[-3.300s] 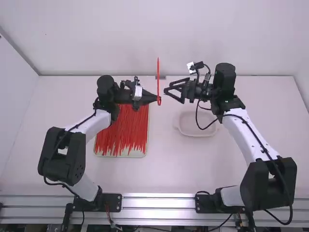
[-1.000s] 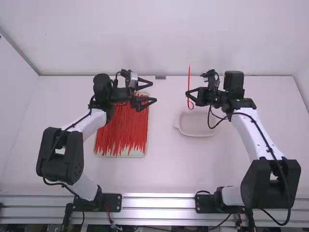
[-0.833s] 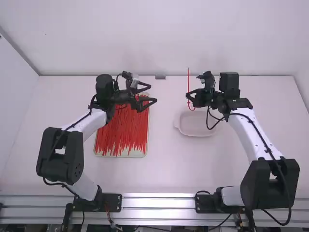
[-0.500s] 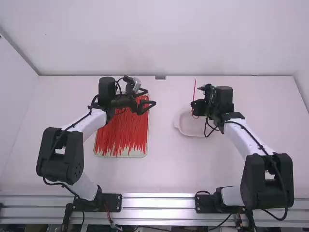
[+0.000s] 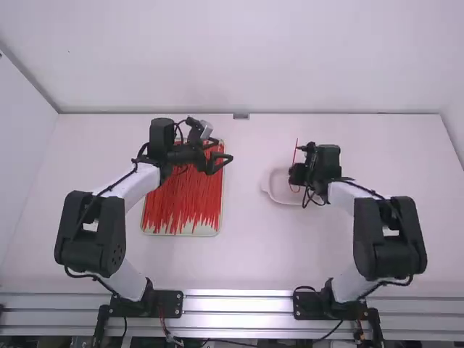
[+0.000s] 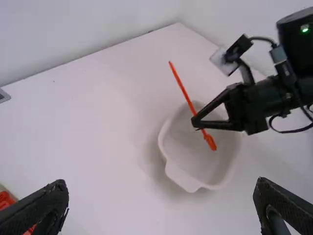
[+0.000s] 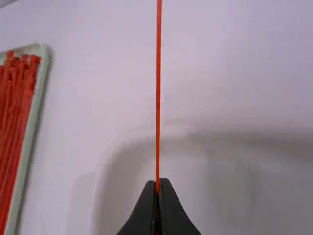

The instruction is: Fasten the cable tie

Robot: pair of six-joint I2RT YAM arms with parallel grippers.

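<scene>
My right gripper [image 5: 293,172] is shut on a red cable tie [image 5: 296,152] and holds it upright over a white bowl [image 5: 272,190]. In the right wrist view the tie [image 7: 158,88] runs straight out from the closed fingertips [image 7: 158,188], above the bowl's rim [image 7: 122,147]. From the left wrist the tie [image 6: 183,93] slants, its lower end inside the bowl [image 6: 168,169], pinched by the right gripper [image 6: 195,122]. My left gripper [image 5: 217,163] is open, with nothing between its fingers, over the far end of a tray of red ties [image 5: 181,203]; its fingertips [image 6: 41,208] stand wide apart.
The tray [image 7: 36,98] with several loose red ties lies left of the bowl, with bare white table between them. A white back wall runs along the table's far edge, and a side wall on the left.
The left gripper let go of the tie and drew back over the tray. The right gripper took the tie, carried it right and lowered it over the bowl.
</scene>
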